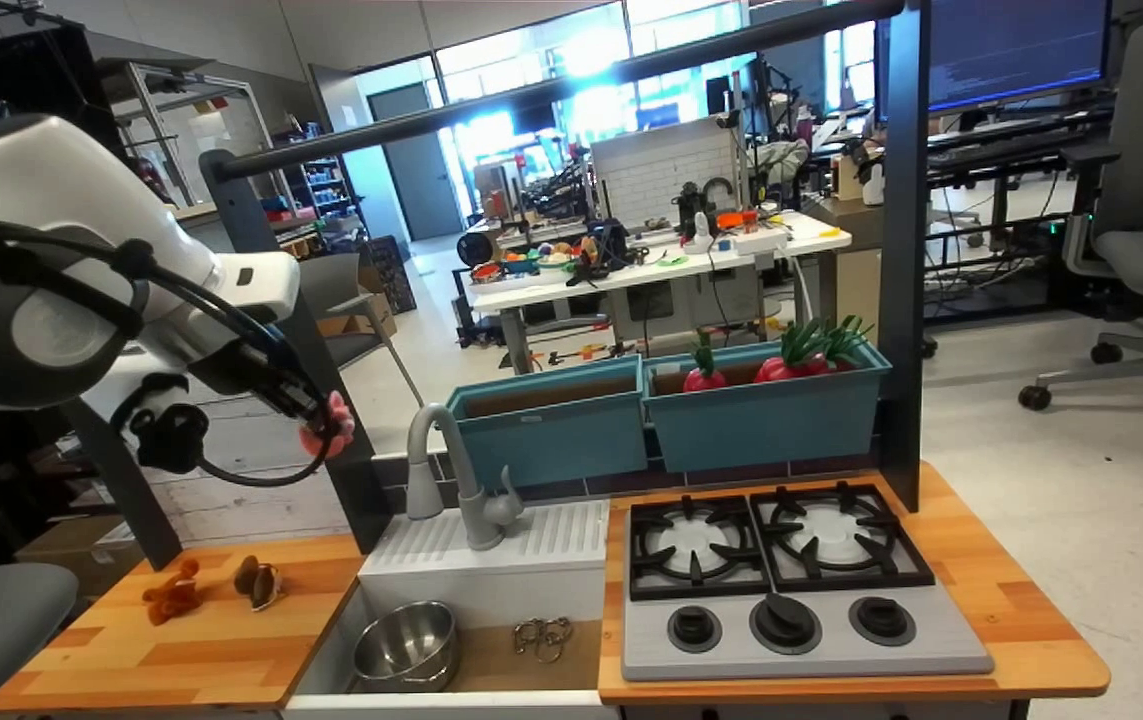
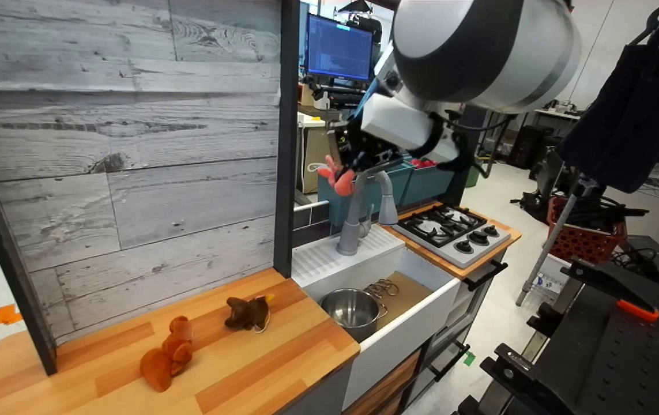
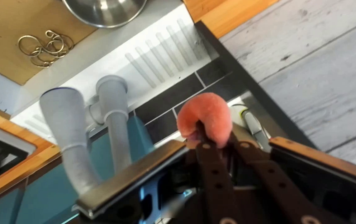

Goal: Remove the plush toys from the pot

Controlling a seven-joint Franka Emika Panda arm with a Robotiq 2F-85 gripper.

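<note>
Black two-fingered claw [image 3: 217,133]: drawn narrow, gripping a coral-pink fuzzy plush toy [image 3: 207,109] at its tips.
White-and-black jointed arm [image 1: 41,185]: raised, wrist slanting downward, near the grey gooseneck faucet [image 2: 354,222].
Pink toy, place: in the air, bulk projecting past the claw's tips.
Pink toy, bearing: arch curving away from the claw in the wrist view; long axis slanting from upper left to lower right in an exterior view, rounded end [image 2: 345,183] low.
Dark brown plush toy [image 2: 248,314]: on the striped wooden surface [image 2: 271,357], yellow tip [image 2: 270,298] toward the white rectangular sink [image 2: 404,340].
Orange-brown plush toy [image 2: 169,354]: same surface, farther from the sink, long axis oblique.
Round shiny silver metal pot [image 2: 352,311]: inside the sink, near tangled metal rings [image 2: 382,288].
</note>
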